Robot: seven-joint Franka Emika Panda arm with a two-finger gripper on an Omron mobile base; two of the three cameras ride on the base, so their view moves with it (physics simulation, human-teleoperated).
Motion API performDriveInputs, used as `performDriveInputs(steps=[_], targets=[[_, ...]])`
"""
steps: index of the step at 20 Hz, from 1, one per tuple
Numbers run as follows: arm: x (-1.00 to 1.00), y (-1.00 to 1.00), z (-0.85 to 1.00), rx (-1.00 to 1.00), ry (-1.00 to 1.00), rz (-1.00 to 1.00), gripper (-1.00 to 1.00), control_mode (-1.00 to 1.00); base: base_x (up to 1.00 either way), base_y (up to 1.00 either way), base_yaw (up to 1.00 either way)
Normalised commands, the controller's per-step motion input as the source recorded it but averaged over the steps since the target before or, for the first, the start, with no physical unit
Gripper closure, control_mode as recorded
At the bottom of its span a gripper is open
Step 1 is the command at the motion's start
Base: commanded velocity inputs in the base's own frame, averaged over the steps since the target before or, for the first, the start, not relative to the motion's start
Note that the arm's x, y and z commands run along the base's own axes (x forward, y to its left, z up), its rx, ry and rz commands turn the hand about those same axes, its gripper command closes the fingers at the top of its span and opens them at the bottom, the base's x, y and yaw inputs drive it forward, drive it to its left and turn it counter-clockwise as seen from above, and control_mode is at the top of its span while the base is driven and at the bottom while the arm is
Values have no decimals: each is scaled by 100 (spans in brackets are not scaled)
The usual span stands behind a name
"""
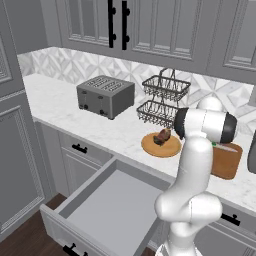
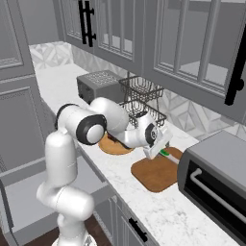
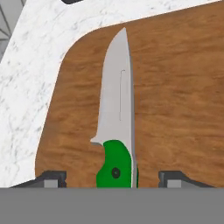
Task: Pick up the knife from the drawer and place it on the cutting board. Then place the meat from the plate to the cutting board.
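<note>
The knife [image 3: 117, 118] lies flat on the cutting board [image 3: 175, 96], its grey blade pointing toward twelve o'clock in the hand view and its green handle at six o'clock, down between the gripper's [image 3: 111, 177] two dark fingertips [image 3: 52, 178]. Those tips stand apart on either side of the handle with a clear gap to it, so the claw is spread and clamps nothing. In the right base view the gripper [image 2: 156, 149] hangs over the far left corner of the cutting board [image 2: 156, 175], and a bit of the knife [image 2: 165, 153] shows green just beside it. In the left base view the cutting board [image 1: 227, 160] sits at three o'clock of the plate [image 1: 161, 145], partly behind the arm's white elbow. The meat [image 1: 162, 136] rests on the plate, a small dark chunk near its middle. From the plate, a two-tier wire basket [image 1: 162, 97] stands at twelve o'clock against the patterned wall, and a grey toaster [image 1: 105, 96] sits at ten o'clock on the marble counter [image 1: 60, 100]. The drawer [image 1: 107, 210] is pulled wide open at seven o'clock below the counter edge, its flat grey inside bare. In the right base view a dark toaster oven [image 2: 214, 178] stands just beside the board at its three o'clock.
</note>
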Motion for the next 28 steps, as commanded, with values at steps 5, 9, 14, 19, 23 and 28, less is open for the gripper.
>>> performDriveInputs(steps=[5,9,14,19,23,28], targets=[[-26,18,12,0,-8,0,-100,-100,0,0,0],[-25,51,58,0,-11,0,-100,-100,0,0,0],[-26,59,37,-1,-1,1,-100,-100,0,0,0],[-46,29,6,-3,2,11,-100,-100,0,0,0],[-23,56,3,-3,1,29,-100,-100,0,0,0],[-3,61,6,0,0,21,-100,-100,0,0,0]])
